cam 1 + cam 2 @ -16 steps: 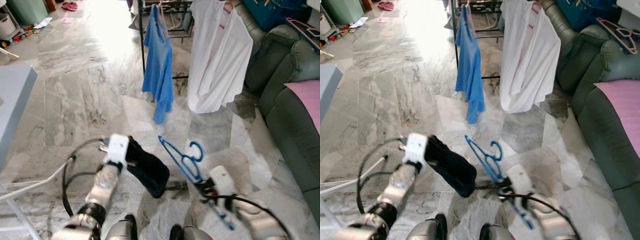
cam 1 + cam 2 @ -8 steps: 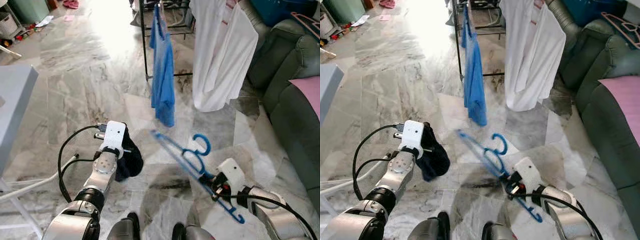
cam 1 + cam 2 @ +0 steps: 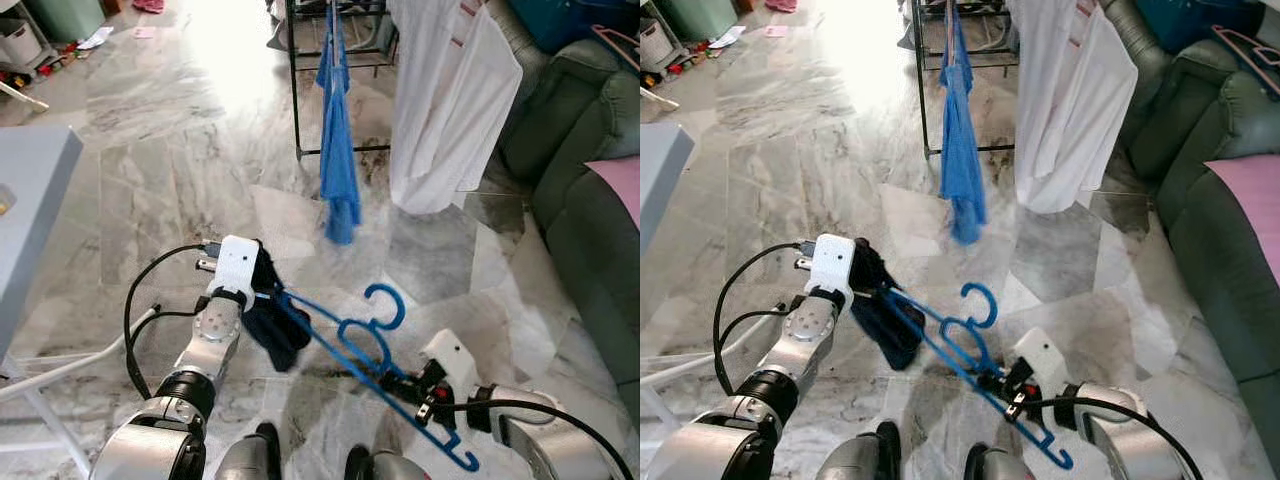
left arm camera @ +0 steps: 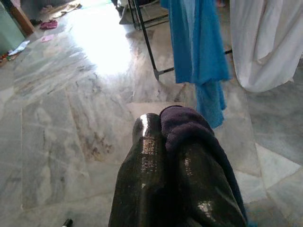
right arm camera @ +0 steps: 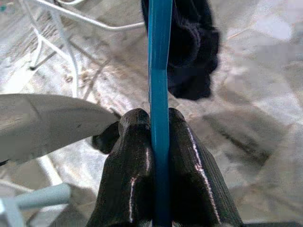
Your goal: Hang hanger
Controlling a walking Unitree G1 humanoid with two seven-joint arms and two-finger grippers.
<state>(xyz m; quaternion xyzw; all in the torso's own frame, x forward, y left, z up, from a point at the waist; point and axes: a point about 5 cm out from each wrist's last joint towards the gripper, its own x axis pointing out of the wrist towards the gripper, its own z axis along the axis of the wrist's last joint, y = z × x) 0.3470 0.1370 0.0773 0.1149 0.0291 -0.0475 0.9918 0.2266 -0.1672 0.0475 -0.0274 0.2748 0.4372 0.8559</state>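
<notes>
Right end effector clamped on blue hanger, low before robot. Hanger slants up toward left end effector; far tip touches dark cloth pinched in left fingers. Beyond, over marble floor: black rack with blue garment and white shirt. Green sofa at right, grey table at left.

hanger blue | cloth navy (near black) | floor grey-veined marble
</notes>
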